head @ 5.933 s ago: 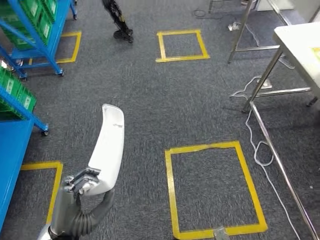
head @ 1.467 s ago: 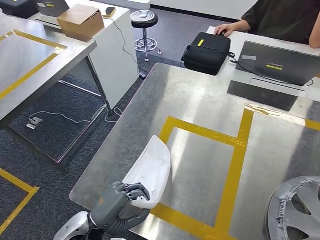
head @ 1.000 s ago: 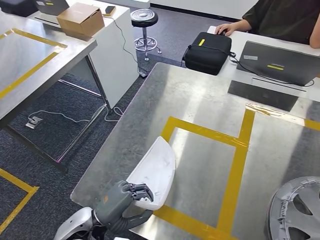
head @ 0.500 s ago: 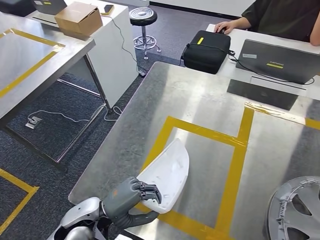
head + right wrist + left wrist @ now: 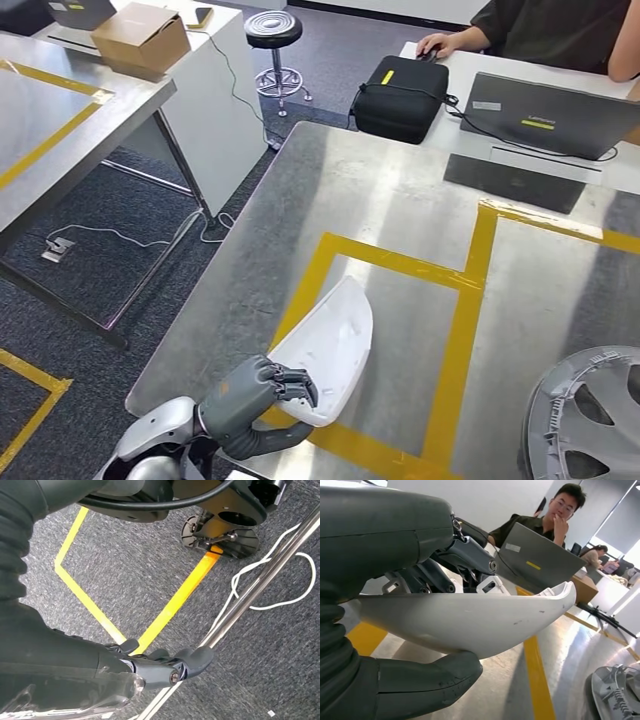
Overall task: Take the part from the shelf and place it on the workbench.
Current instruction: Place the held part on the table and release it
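The steel desk [image 5: 392, 200] carries a taped yellow square [image 5: 377, 340]. Over its near corner, clear of the surface, the white part [image 5: 328, 345] hangs clamped at one end in the left hand [image 5: 256, 395]. Released early, it may tip off the edge. The right hand's [image 5: 113, 672] fingers look extended, holding nothing.

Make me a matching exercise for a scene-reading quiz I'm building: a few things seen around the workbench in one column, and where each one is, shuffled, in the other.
Things:
1. white part
2. black case
3. cardboard box
4. wheel cover

Places:
A. on the white table to the left, beside the stool
B. on the workbench at its near right corner
C. held by the left hand over the near yellow tape line
D. past the workbench's far edge, beside the laptop

Pairs: 1-C, 2-D, 3-A, 4-B
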